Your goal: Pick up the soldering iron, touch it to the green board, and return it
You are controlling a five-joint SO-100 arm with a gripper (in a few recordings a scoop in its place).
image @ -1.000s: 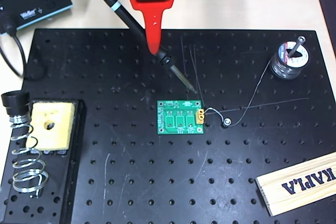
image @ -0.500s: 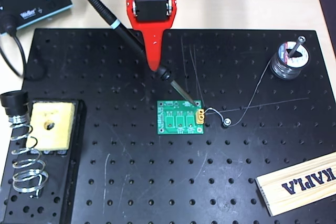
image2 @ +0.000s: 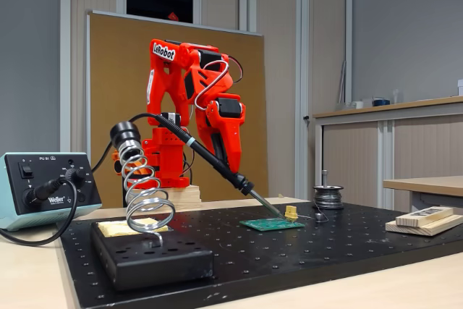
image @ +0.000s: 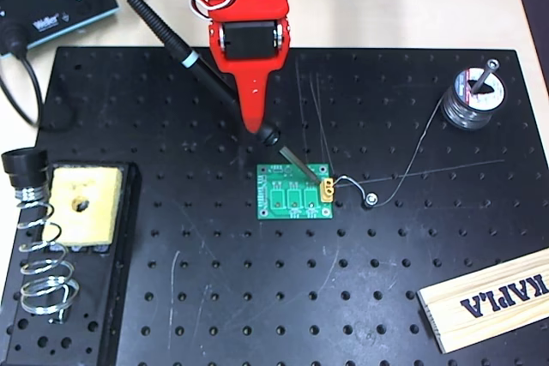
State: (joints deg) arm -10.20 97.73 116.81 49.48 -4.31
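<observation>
Red gripper [image: 260,129] clamped shut on the soldering iron [image: 206,81], slanted down over the black perforated plate [image: 214,297]. Metal tip resting on the top edge of the green board [image: 296,192], near its yellow connector [image: 328,188]. Coiled spring holder [image2: 145,193] standing empty, well left.

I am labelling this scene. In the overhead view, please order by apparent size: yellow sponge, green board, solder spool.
1. yellow sponge
2. green board, only slightly smaller than the sponge
3. solder spool, clearly smallest
</observation>
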